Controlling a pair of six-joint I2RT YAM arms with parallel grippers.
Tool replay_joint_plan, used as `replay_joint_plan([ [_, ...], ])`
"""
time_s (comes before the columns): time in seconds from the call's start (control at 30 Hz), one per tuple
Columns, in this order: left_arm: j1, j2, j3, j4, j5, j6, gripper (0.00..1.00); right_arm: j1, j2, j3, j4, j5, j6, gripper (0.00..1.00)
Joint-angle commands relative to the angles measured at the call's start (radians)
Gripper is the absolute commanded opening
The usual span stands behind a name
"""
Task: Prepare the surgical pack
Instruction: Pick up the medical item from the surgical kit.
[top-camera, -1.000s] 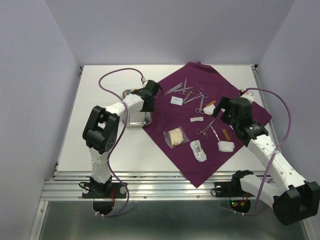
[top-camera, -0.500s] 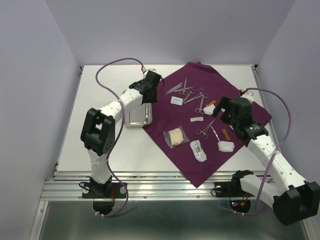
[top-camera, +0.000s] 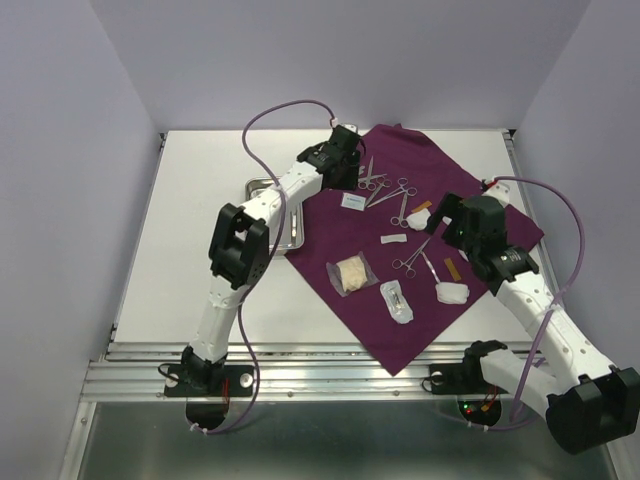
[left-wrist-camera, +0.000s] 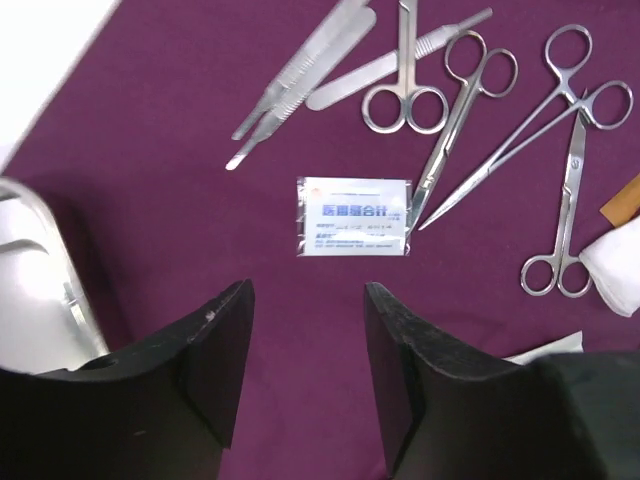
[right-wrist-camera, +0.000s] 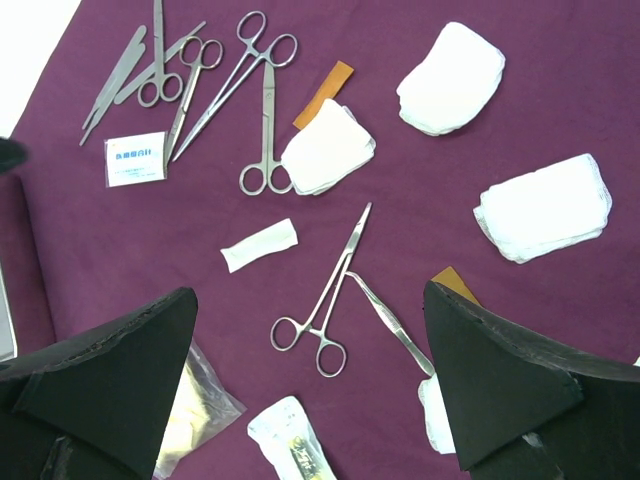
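The plum-purple cloth (top-camera: 470, 180) lies spread on the table's right half. On it lie scissors (left-wrist-camera: 405, 95), forceps (right-wrist-camera: 325, 290), tweezers (left-wrist-camera: 300, 70), white gauze pads (right-wrist-camera: 545, 207) and a small blue-printed packet (left-wrist-camera: 354, 216). The steel tray (top-camera: 288, 235) stands off the cloth's left corner and shows at the left edge of the left wrist view (left-wrist-camera: 40, 300). My left gripper (top-camera: 347, 172) hovers open above the cloth, short of the packet, with only cloth between its fingers (left-wrist-camera: 306, 300). Open wide, my right gripper (top-camera: 450, 215) hangs over the forceps (right-wrist-camera: 308, 300) and holds nothing.
A clear bag of gauze (top-camera: 352, 274) and a clear packet (top-camera: 397, 301) lie near the cloth's front corner. Two orange strips (right-wrist-camera: 325, 92) and a small white roll (right-wrist-camera: 260, 245) lie among the instruments. White tabletop (top-camera: 190, 250) stretches left of the tray.
My left arm has swung from over the tray, away and to the right, to above the cloth's instruments, and its jaws have widened. The right arm has not moved.
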Motion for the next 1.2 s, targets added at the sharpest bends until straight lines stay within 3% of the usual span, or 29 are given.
replay_joint_plan([
  [0.0,0.025,0.047,0.133,-0.050,0.147,0.085,0.61,0.001,-0.025,0.005,0.009,0.020,0.004,1.00],
  [0.17,0.079,0.094,0.144,-0.004,0.376,0.089,0.68,0.001,-0.019,0.007,0.006,0.020,0.002,1.00],
  [0.27,0.113,0.120,0.147,0.010,0.446,0.079,0.69,0.001,-0.017,0.008,0.006,0.020,0.002,1.00],
  [1.17,0.131,0.318,0.233,0.060,0.598,0.023,0.70,0.001,-0.020,0.010,-0.012,0.010,0.021,1.00],
])
